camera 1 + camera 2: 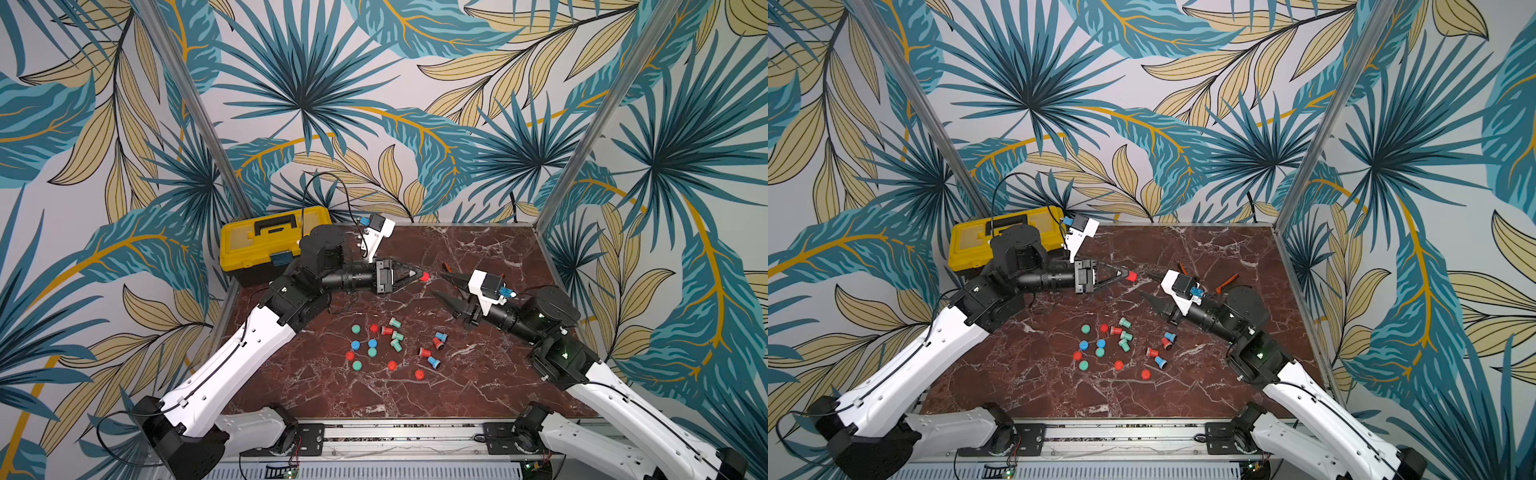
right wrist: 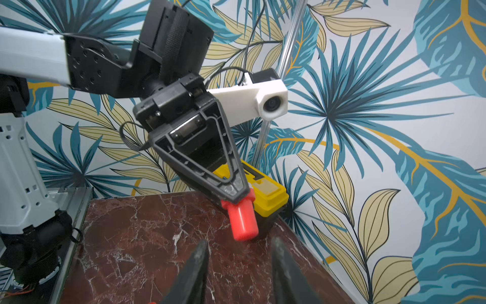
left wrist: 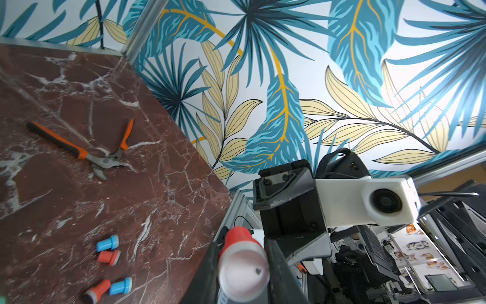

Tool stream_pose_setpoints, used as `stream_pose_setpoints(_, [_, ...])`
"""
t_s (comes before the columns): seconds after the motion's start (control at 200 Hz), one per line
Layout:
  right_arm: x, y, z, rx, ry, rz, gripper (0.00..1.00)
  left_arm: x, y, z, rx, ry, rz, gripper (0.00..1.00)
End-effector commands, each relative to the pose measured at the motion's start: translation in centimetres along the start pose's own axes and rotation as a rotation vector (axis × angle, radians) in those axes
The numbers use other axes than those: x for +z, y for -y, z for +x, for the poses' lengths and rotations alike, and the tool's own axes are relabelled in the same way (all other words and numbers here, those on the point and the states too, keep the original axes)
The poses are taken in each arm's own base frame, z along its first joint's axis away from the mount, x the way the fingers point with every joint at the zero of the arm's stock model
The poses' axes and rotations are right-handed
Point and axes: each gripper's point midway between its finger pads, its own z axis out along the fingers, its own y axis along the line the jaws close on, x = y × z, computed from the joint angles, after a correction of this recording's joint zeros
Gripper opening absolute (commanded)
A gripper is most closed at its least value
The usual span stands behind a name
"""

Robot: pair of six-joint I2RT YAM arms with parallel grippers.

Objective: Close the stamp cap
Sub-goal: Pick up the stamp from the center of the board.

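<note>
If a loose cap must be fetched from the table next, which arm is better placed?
Right, probably: the right pincer is open and empty, while the left pincer is shut on the red stamp.

Nearer the robot than the scatter of stamps and caps (image 1: 395, 344), the marble table (image 1: 332, 395) lies bare and open to a gripper. Beyond the scatter, a yellow toolbox (image 1: 257, 245) fills the far left corner, pliers (image 3: 86, 155) lie far right, and bare marble runs between them.
</note>
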Motion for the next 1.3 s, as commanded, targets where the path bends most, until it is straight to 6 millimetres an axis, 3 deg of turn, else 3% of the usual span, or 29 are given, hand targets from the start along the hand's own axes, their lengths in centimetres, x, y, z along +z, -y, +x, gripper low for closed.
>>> stream_pose_setpoints(0.0, [-0.3,-0.2,-3.9,-0.007,0.124,-0.029,0.41,-0.6,3.3,-0.8,0.015,0.0,0.115,0.22])
stream_pose_setpoints(0.356, [0.8,-1.0,-5.8,-0.01,0.203,-0.112,0.38,-1.4,5.0,-1.1,0.028,0.005,0.149,0.24])
stream_pose_setpoints(1.011, [2.2,-0.9,-4.2,0.014,0.199,-0.125,0.3,-2.5,6.9,-1.5,0.055,0.029,0.175,0.24])
stream_pose_setpoints(1.297, [2.2,-1.0,-5.2,0.018,0.238,-0.14,0.28,-2.7,7.7,-1.5,0.062,0.018,0.197,0.25])
